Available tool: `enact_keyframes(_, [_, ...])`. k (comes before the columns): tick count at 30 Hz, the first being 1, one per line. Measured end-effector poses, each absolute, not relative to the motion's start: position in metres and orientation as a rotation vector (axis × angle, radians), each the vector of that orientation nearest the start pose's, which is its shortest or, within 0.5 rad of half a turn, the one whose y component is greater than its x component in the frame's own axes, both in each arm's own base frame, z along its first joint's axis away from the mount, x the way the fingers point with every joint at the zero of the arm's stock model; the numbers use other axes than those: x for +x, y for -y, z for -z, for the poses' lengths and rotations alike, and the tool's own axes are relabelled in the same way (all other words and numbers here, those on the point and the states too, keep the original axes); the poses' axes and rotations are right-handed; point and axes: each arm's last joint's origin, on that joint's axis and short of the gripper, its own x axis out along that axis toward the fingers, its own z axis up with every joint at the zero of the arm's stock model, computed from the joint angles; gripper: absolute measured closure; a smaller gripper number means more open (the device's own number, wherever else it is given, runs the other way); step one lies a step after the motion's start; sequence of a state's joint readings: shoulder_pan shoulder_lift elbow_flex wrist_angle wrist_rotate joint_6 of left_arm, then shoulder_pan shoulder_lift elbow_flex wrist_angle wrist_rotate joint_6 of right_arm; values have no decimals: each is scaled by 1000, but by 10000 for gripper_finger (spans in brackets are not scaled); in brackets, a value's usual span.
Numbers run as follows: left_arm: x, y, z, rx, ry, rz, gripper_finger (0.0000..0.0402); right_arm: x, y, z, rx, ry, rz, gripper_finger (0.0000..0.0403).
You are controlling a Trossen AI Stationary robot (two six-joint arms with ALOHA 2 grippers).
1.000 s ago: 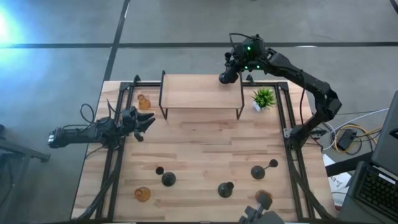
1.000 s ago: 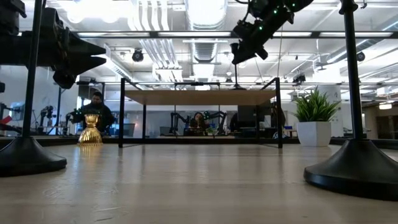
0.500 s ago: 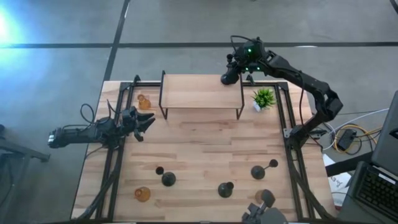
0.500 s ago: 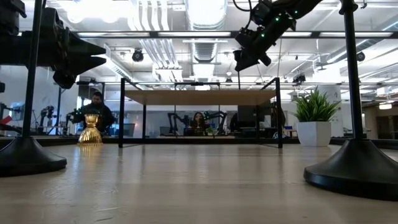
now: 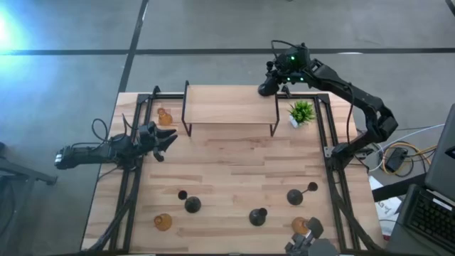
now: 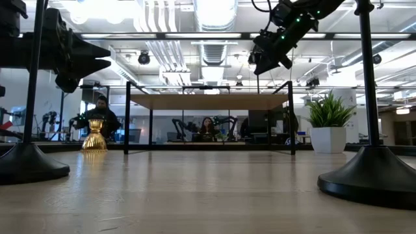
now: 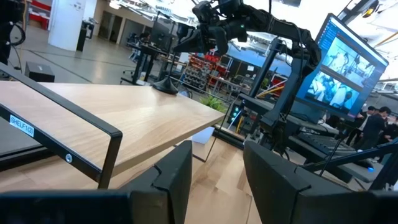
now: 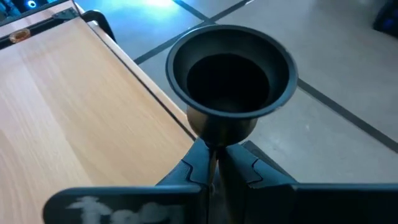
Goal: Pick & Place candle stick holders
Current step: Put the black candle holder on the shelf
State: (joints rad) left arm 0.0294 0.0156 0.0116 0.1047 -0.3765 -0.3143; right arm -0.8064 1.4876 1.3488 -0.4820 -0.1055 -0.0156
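Observation:
My right gripper (image 5: 271, 83) is shut on a black candle stick holder (image 8: 231, 78) standing on the far right corner of the raised wooden shelf (image 5: 229, 107). It also shows high up in the low view (image 6: 265, 60). On the table's near part are black holders (image 5: 192, 205) (image 5: 257, 216); all stand upright. Amber holders stand near left (image 5: 163, 222), near right (image 5: 299, 226) and left of the shelf (image 5: 165, 116). My left gripper (image 5: 168, 139) waits open at the table's left edge, level, with nothing between its fingers. My right gripper pinches the holder's thin stem (image 8: 214, 148) between its two fingers, just behind the flared hollow end (image 8: 231, 74). The fingers slant down from the table's far right. The holder has its base down on the shelf, about upright, with its hollow mouth facing up.
A small green potted plant (image 5: 301, 112) stands right of the shelf. Black frame rails (image 5: 328, 135) run along the table's sides. Two black holders stand close in front of the low camera (image 6: 26, 166) (image 6: 374, 179). People sit in the room beyond the table.
My right gripper has carried the black holder a little toward the table's right edge, along the shelf's far edge, still shut on it, with its base down on the shelf.

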Motion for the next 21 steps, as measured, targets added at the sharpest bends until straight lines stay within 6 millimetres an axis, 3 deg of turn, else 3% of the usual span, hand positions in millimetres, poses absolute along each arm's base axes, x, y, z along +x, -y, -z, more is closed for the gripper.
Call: enact_keyframes(21, [95,-14,-176,-334,167,-405,252,226,229,-331,299,-563,628,394])
